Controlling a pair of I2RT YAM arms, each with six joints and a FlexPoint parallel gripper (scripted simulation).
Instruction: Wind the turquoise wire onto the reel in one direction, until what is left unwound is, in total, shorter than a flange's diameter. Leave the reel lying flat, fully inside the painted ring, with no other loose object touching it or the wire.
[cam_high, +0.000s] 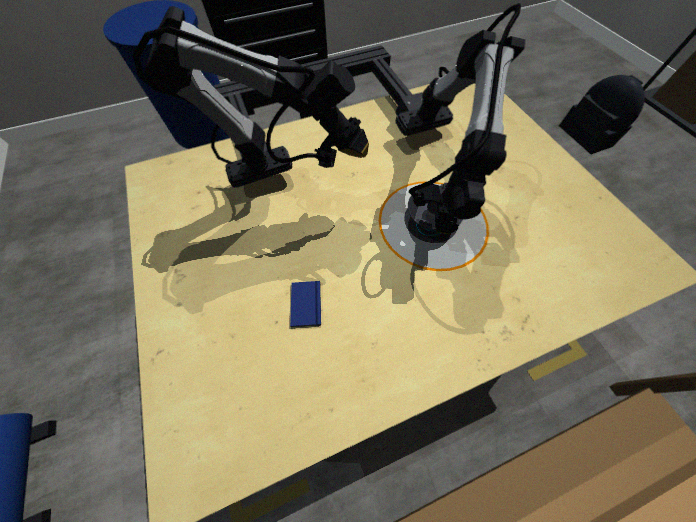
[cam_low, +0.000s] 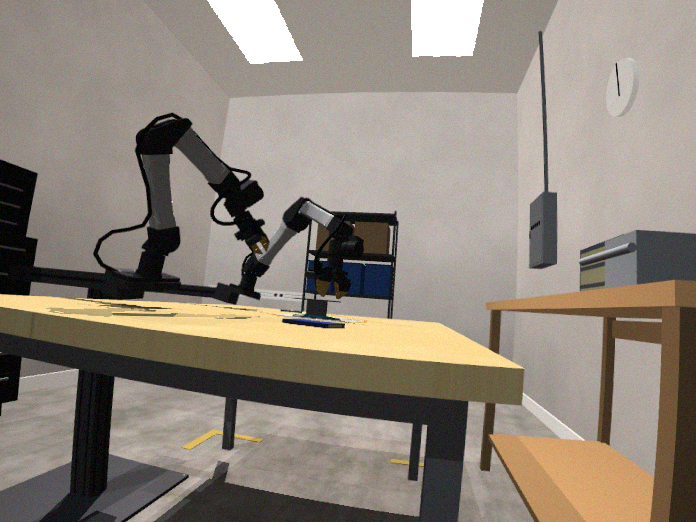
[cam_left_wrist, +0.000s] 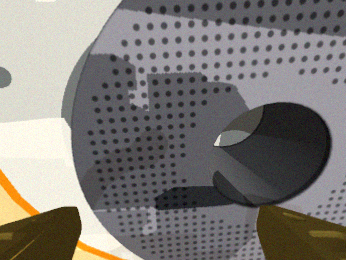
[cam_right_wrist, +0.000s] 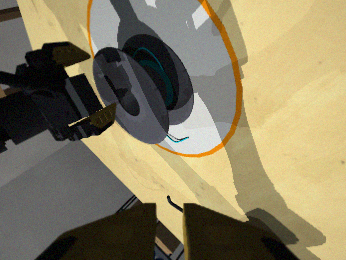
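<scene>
The grey reel (cam_high: 430, 238) (cam_left_wrist: 110, 165) (cam_right_wrist: 145, 120) lies flat inside the painted orange ring (cam_high: 441, 269) (cam_left_wrist: 15, 196) (cam_right_wrist: 239, 95). Turquoise wire (cam_right_wrist: 162, 80) is wound on its core between the flanges; a short bent tail sticks out past the rim in the right wrist view. My left gripper (cam_low: 331, 293) (cam_left_wrist: 169, 215) (cam_right_wrist: 102, 81) is open and empty just above the upper flange, beside the centre hole. My right gripper (cam_high: 362, 148) (cam_low: 262, 248) (cam_right_wrist: 169, 212) is shut with a narrow, empty gap, raised away from the reel. The left arm hides part of the reel in the top view.
A blue notebook (cam_high: 304, 304) (cam_low: 313, 322) lies on the table (cam_high: 241, 382), well apart from the ring. A dark lamp-like head (cam_high: 607, 112) stands off the table's right side in the top view. The left arm reaches over the ring.
</scene>
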